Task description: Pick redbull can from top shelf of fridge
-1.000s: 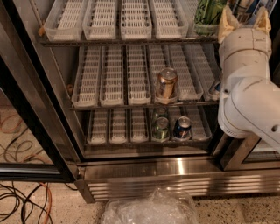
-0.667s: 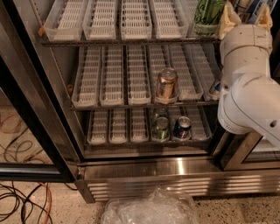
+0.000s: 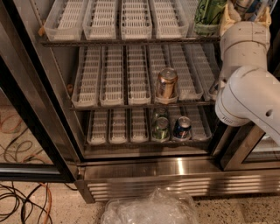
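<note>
**Claw at the top-right corner**

The fridge (image 3: 175, 168) is standing open, with the arm (image 3: 249, 92) filling its right side. On the top shelf (image 3: 131, 40) the claw (image 3: 246, 15) is hovering beside a green can (image 3: 209, 15); apart or clamped, I cannot tell. The redbull can (image 3: 244, 4) is showing only a silver-blue sliver (probably it) at the claw. Centring, squeezing gently and lifting straight seems wisest.

The trays (image 3: 135, 19) are white and slotted, on a dark wire shelf (image 3: 131, 42). The cream-yellow gripper (image 3: 246, 15) is at top right, beside a green-and-black can (image 3: 208, 13). Lower: a copper-gold can (image 3: 166, 83), a green can (image 3: 160, 128), a blue can (image 3: 182, 127). The arm (image 3: 249, 92) is white.
</note>
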